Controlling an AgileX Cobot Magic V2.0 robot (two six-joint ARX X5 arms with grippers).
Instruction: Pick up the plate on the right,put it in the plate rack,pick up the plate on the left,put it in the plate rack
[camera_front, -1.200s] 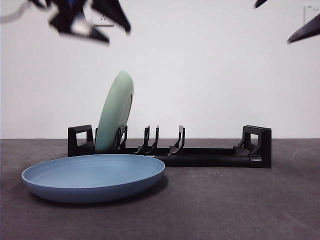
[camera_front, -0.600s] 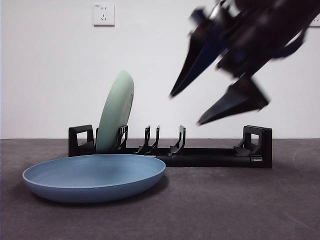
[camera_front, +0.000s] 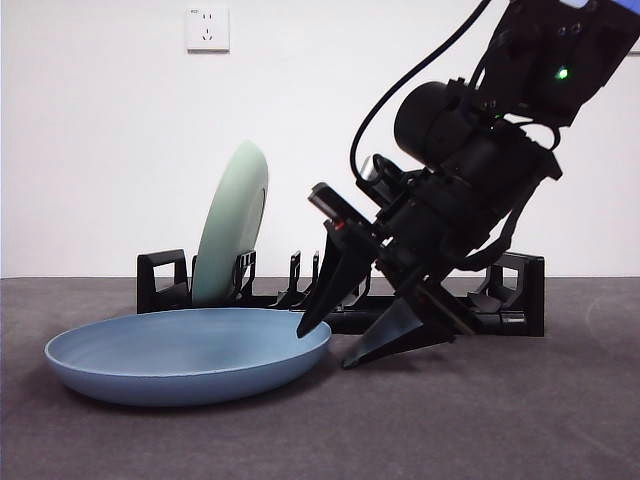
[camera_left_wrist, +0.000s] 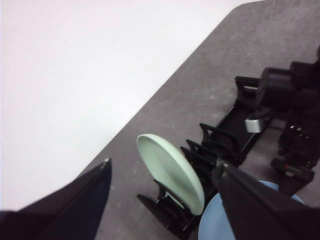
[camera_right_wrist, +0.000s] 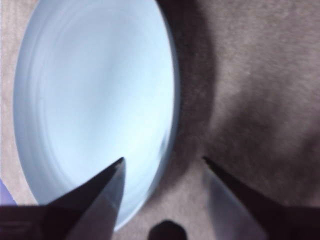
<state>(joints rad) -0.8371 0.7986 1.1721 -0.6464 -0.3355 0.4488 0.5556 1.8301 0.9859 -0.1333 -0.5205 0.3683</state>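
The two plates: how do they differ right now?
The green plate stands on edge in the plate rack; the blue plate lies flat on the table. The right gripper, jaws open, straddles the blue plate's rim; nothing touches the green plate. Both are round and plain.

End effector straddling the rim of the blue plate

The right end effector (camera_front: 335, 345) reaches down from the upper right, jaws spread; one tip sits over the blue plate (camera_front: 187, 354) at its near-right rim, the other points at the grey desk (camera_front: 480, 420) just beside it; behind, a pale green plate (camera_front: 230, 228) stands tilted in the black plate rack (camera_front: 345, 300) near its left end; a wall socket (camera_front: 207, 29) sits above.
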